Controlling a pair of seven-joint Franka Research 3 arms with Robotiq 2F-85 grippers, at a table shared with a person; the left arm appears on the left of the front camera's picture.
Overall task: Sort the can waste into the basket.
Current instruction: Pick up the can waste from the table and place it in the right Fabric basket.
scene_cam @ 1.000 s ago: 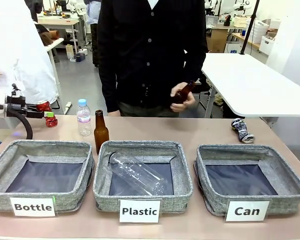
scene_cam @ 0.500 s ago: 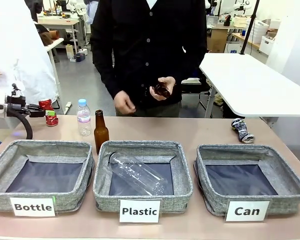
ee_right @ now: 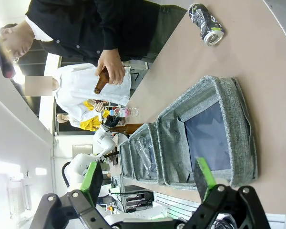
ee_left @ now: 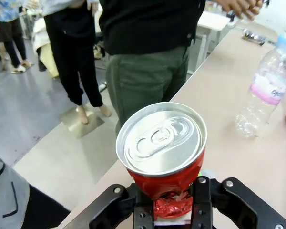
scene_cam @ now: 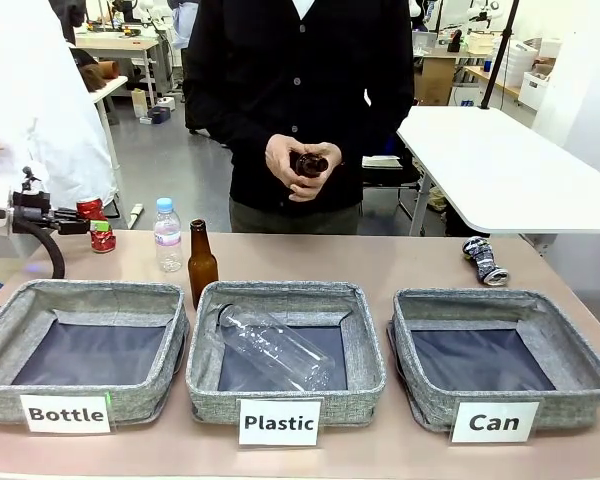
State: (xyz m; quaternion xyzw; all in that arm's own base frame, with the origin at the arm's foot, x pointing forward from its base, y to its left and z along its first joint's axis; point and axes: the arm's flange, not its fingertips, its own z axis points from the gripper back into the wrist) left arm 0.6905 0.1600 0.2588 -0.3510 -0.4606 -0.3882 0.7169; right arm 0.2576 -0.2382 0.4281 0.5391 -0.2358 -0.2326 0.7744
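**Middle grip, long carry**

The left gripper (ee_left: 171, 200) is clamped about the middle of the crumpled red can (ee_left: 161, 140) at the table's (scene_cam: 380, 262) left end, well apart from the Can basket (scene_cam: 502, 301); on the carry it may pivot or slip out. Its lid faces the wrist camera, long axis across the fingers, I judge. The right gripper (ee_right: 149, 180) is spread apart

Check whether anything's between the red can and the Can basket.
Yes. The left gripper holds the red can at far left; the Can basket is at far right. A water bottle, a brown bottle and the Plastic basket stand between.
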